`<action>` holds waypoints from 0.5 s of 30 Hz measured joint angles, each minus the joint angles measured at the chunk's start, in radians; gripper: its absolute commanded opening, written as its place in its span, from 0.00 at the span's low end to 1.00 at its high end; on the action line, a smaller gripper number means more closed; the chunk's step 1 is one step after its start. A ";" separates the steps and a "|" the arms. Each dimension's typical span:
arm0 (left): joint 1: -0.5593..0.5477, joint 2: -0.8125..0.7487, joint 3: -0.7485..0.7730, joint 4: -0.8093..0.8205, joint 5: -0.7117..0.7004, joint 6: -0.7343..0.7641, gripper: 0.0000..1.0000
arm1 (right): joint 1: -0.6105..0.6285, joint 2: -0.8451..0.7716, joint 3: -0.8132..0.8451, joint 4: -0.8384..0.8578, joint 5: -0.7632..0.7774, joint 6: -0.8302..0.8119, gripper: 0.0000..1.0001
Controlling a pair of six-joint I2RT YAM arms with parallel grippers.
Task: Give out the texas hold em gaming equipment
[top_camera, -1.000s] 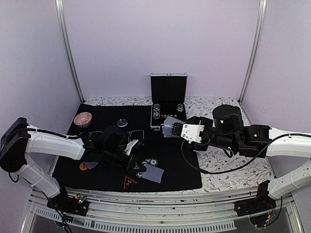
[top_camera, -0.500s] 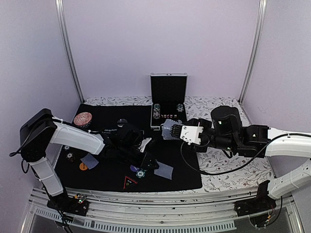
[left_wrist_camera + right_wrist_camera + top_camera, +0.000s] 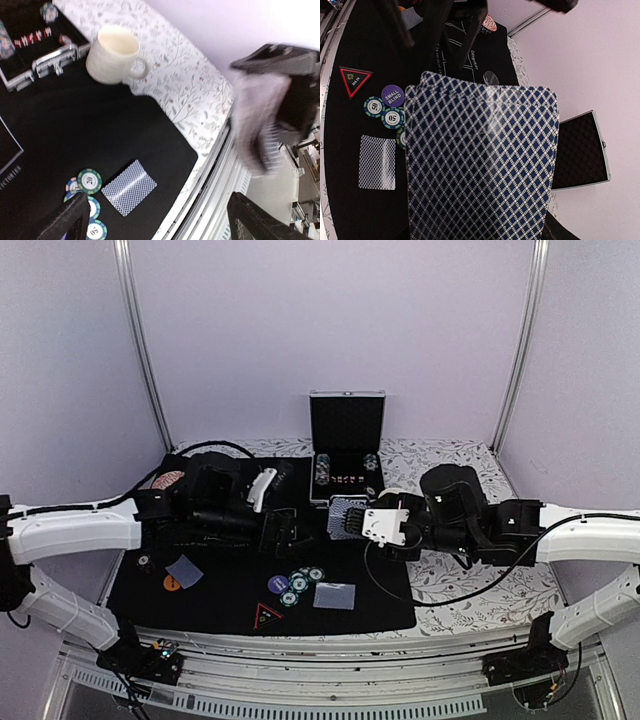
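My right gripper (image 3: 360,520) is shut on a fanned deck of blue diamond-backed cards (image 3: 345,515), which fills the right wrist view (image 3: 480,165). One card (image 3: 334,595) (image 3: 129,187) (image 3: 377,162) lies face down on the black mat (image 3: 230,610), just right of green-and-white chips (image 3: 300,583) (image 3: 89,181) (image 3: 385,112) and a purple button (image 3: 277,585) (image 3: 393,95). My left gripper (image 3: 285,532) (image 3: 165,220) hovers behind the chips, open and holding nothing. Another card (image 3: 184,571) and an orange button (image 3: 171,583) lie at the mat's left.
An open metal case (image 3: 346,455) (image 3: 35,45) with chips stands behind the mat. A cream mug (image 3: 114,61) sits beside it on the flowered cloth. A red-edged triangle marker (image 3: 266,616) (image 3: 354,80) lies near the mat's front edge. The table edge and rail (image 3: 220,165) run close by.
My left gripper opened, left the card on the mat beside the chips and drew back up and left. The right gripper with the deck shifted slightly left.
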 measured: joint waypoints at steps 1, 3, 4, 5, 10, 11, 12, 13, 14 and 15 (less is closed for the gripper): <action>0.000 -0.057 0.000 0.005 -0.017 0.005 0.98 | 0.004 0.006 0.002 0.000 -0.002 0.000 0.55; 0.000 -0.138 0.000 0.018 -0.038 0.010 0.98 | 0.013 0.019 0.007 0.001 -0.003 0.000 0.55; 0.000 -0.175 0.000 0.029 -0.048 0.010 0.98 | 0.016 0.027 0.013 0.000 -0.004 0.000 0.55; 0.000 -0.205 0.000 0.039 -0.056 0.010 0.98 | 0.019 0.035 0.019 0.001 -0.005 0.000 0.55; 0.000 -0.260 0.004 0.085 -0.084 0.009 0.98 | 0.034 0.072 0.043 0.005 -0.008 -0.001 0.55; 0.000 -0.246 0.011 0.077 -0.090 0.009 0.98 | 0.037 0.080 0.050 0.005 -0.010 -0.002 0.55; -0.001 -0.224 0.022 0.067 -0.097 0.009 0.98 | 0.040 0.086 0.055 0.007 -0.010 -0.003 0.55; -0.002 -0.198 0.034 0.055 -0.109 0.010 0.98 | 0.042 0.091 0.059 0.008 -0.011 -0.004 0.55; -0.004 -0.174 0.043 0.041 -0.119 0.010 0.98 | 0.045 0.096 0.064 0.008 -0.011 -0.005 0.55; -0.006 -0.152 0.052 0.027 -0.129 0.011 0.98 | 0.046 0.099 0.066 0.011 -0.013 -0.005 0.55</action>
